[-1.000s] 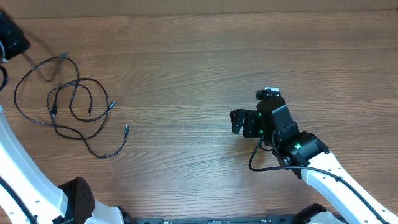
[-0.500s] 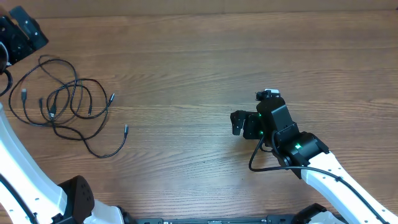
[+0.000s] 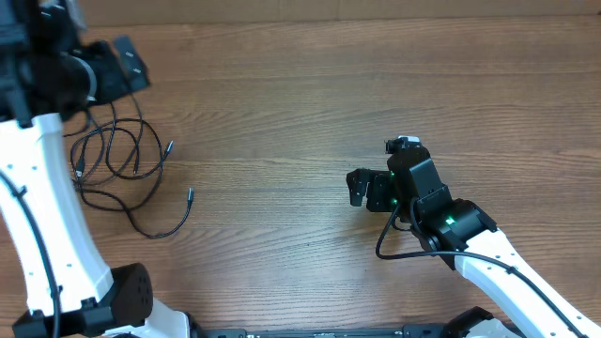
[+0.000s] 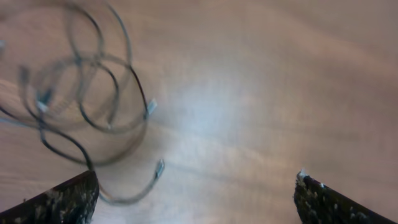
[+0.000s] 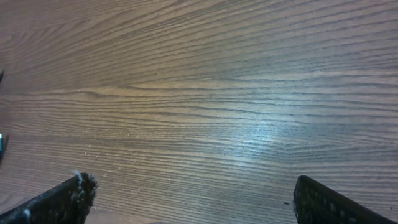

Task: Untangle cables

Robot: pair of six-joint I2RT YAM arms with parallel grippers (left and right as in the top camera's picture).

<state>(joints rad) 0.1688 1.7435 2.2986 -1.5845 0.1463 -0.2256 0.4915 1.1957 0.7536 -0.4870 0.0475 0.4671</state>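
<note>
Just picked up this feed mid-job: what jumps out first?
A loose tangle of thin black cables lies at the left of the table, plug ends splayed. The left gripper hangs open well above it, holding nothing; the right gripper, also open, waits far off at mid-right.

Table (image 3: 282, 113): brown wood-grain top, grain ran left to right; soft glare patch in both wrist views.

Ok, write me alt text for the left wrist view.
Blurred close view down onto thin black cables lying in loose, overlapping loops at the picture's upper left on a wooden table, with several small plug ends showing. The left gripper is open, its two dark fingertips in the bottom corners with nothing between them.
</note>
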